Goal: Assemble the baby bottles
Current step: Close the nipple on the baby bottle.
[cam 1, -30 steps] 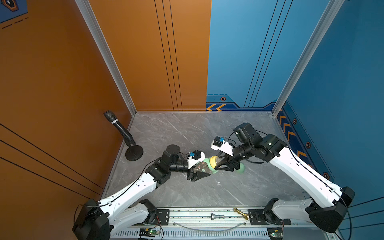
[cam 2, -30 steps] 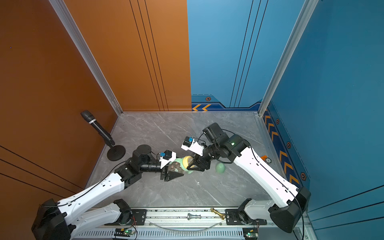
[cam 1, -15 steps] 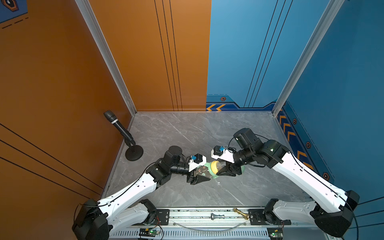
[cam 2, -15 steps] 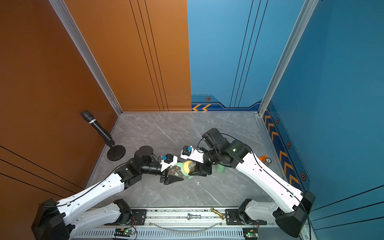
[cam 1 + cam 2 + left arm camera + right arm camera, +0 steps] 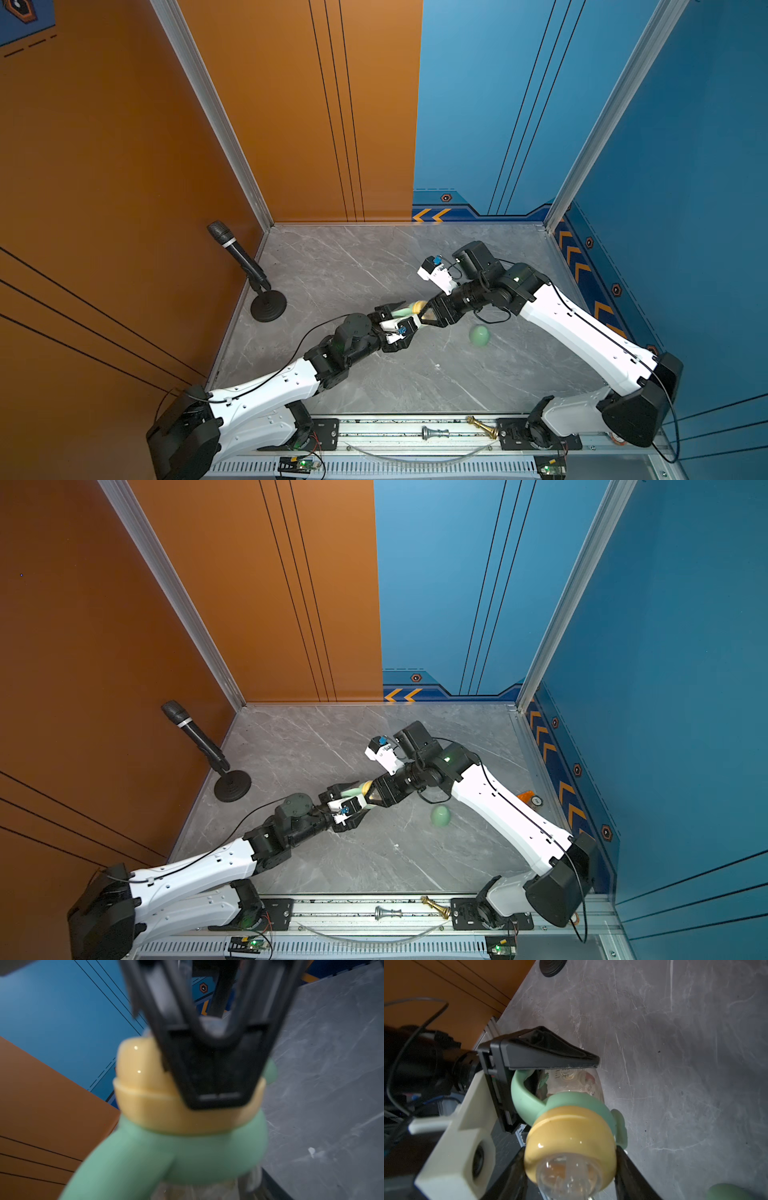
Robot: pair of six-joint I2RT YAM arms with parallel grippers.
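Both arms are now meeting lower and further from the rail than half a second ago, with the bottle lifted clear of the grey bench (image 5: 415,374). Left fingers (image 5: 550,1059) are clamped tight on the clear bottle body (image 5: 571,1082), holding it on its side above the bench, the mint-green handle ring (image 5: 529,1103) seated round its neck. Right fingers (image 5: 629,1169) are standing about half open, pressing on either side of the yellow screw collar (image 5: 571,1132), whose clear teat (image 5: 566,1174) is pointing back at that wrist. I judge the collar is being threaded on; doing it well means keeping the two wrists on one axis, turning without pushing sideways, and holding the body firm so it is not slipping. Mint-green dome cap (image 5: 479,335) is lying on the bench nearby, well apart from both arms, waiting its turn.
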